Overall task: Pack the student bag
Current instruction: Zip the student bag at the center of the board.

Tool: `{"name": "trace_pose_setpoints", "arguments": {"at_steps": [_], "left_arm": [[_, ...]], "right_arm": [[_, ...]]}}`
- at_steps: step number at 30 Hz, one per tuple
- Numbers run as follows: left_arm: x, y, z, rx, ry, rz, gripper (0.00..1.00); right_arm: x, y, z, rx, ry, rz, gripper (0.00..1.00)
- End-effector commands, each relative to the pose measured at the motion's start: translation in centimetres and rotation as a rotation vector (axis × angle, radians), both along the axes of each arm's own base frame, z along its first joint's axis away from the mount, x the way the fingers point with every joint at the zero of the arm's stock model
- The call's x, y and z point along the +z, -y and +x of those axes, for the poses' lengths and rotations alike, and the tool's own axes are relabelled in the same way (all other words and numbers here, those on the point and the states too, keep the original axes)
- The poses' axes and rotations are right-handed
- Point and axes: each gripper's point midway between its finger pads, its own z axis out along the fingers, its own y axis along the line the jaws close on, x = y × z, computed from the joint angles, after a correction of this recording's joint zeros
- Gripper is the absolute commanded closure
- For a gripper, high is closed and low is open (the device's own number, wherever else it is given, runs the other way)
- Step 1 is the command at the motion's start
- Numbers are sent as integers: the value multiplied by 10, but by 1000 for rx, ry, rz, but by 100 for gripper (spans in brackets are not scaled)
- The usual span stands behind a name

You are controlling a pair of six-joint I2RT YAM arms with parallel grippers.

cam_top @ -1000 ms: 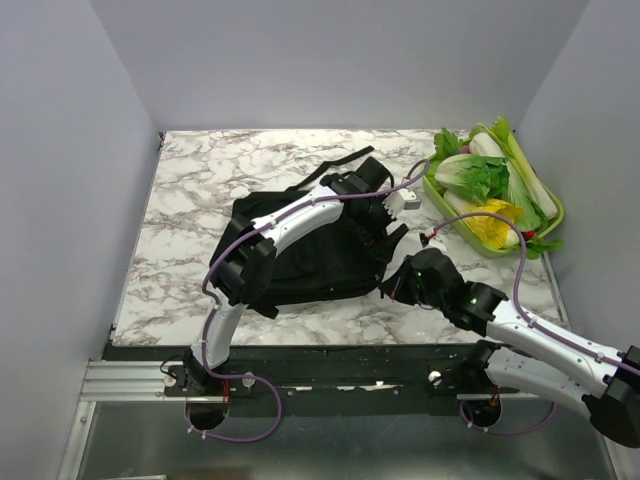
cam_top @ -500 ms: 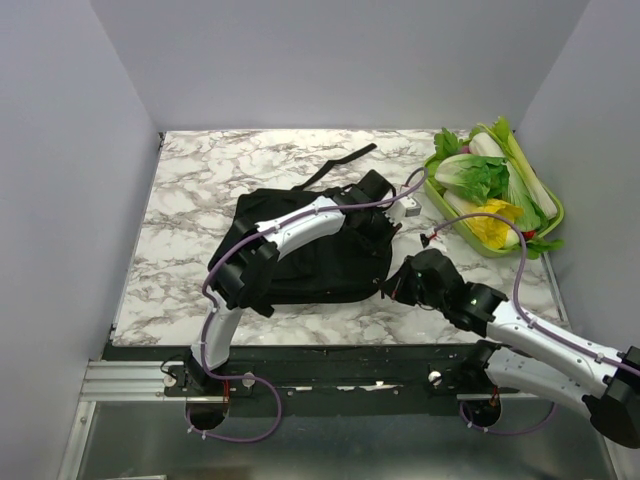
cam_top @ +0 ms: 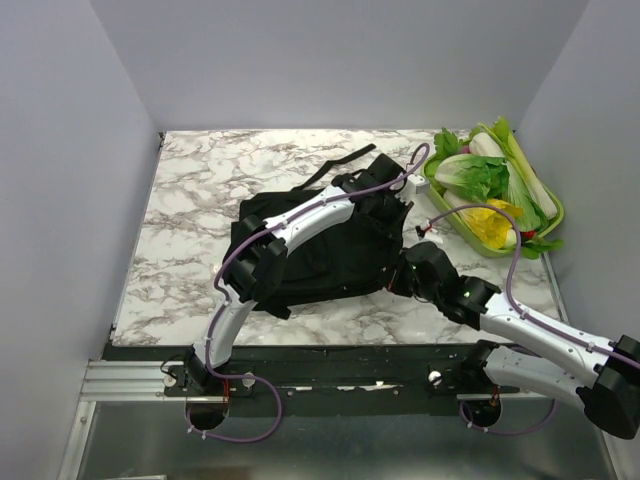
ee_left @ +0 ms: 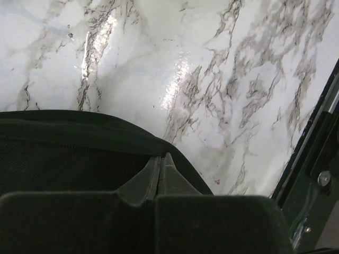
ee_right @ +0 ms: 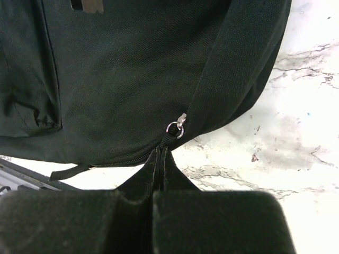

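In the last second my right gripper (ee_right: 161,154) has hardly moved from the near right corner of the student bag (cam_top: 330,262). It still sits against that corner, fingers pinched together on the tab below the zipper pull (ee_right: 175,128). My left gripper (ee_left: 160,163) has swung toward the bag's far right side, nearer the green tray (cam_top: 552,218), and is clamped on a fold of black fabric. The bag lies mid-table (cam_top: 200,180), its strap (cam_top: 340,163) trailing toward the back (it has shifted slightly with the left arm's tug). I judge the bag is now braced for drawing the zipper open; the stretch I can see looks shut.
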Motion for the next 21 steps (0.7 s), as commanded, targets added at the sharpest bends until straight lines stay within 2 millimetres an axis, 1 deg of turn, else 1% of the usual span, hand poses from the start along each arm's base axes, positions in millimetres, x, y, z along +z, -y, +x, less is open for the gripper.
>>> {"name": "trace_pose_setpoints", "arguments": {"at_steps": [1,4,5,7,8,9,10,12,13,17,19,21], "left_arm": [[35,18,46,121,66,-150,100],[39,17,60,150,60,-171,100],[39,18,62,154,62,-174,100],[41,19,64,156,65,-182,100],[40,20,65,155,63,-183,100],[41,21,65,155,67,-186,100],[40,20,67,156,70,-186,100],[39,20,71,158,76,-188,100],[38,19,73,160,80,-186,100],[39,19,81,169,95,-194,100],[38,20,82,169,97,-196,100],[38,20,82,167,93,-199,100]], "right_arm": [[16,-15,5,40,53,45,99],[15,-22,5,63,54,61,99],[10,-26,4,72,38,56,99],[10,-35,1,99,36,62,99],[15,-41,1,116,46,68,99],[13,-45,1,127,45,60,99],[15,-52,-5,155,48,55,99],[17,-59,-7,179,53,44,99],[18,-64,-12,200,55,47,99],[20,-76,-23,251,61,53,99],[25,-86,-27,280,73,63,99],[24,-90,-27,290,69,51,99]]}}
